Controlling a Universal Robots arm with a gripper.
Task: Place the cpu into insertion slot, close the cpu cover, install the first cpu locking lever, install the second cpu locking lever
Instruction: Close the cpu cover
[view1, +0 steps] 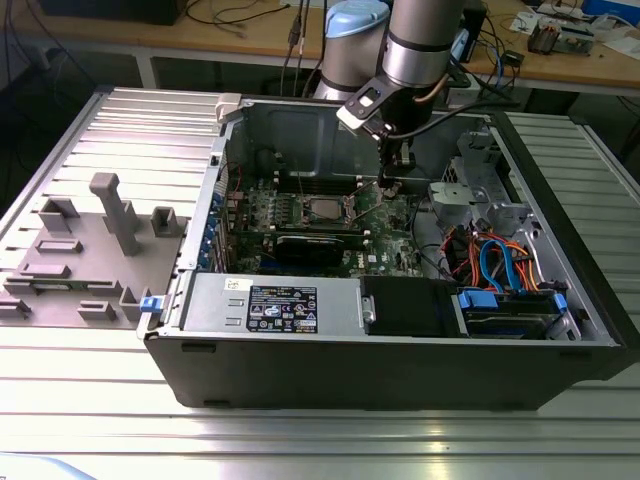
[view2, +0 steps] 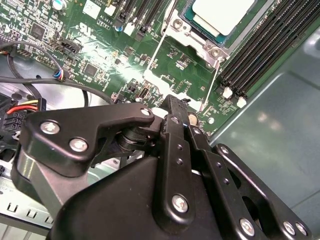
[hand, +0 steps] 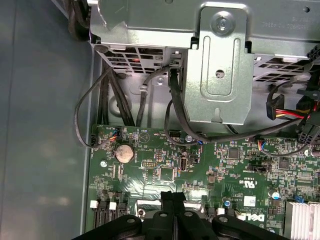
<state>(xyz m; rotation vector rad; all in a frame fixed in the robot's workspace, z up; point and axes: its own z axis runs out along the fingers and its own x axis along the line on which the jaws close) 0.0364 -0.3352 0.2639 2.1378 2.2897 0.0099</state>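
One open computer case is sitting on one tabletop, holding one motherboard, one cpu, two wire locking levers and one coin cell battery. One grey fixture is lying at its nine o'clock, and one arm is carrying nothing.

The arm is a silver-grey metal tube banded in black, with a pale blue joint cap beside it and a white-and-black camera block clamped just above the gripper. In the second wrist view the gripper is matte black, built of flat, round-ended linkage bars pinned with silver screws.
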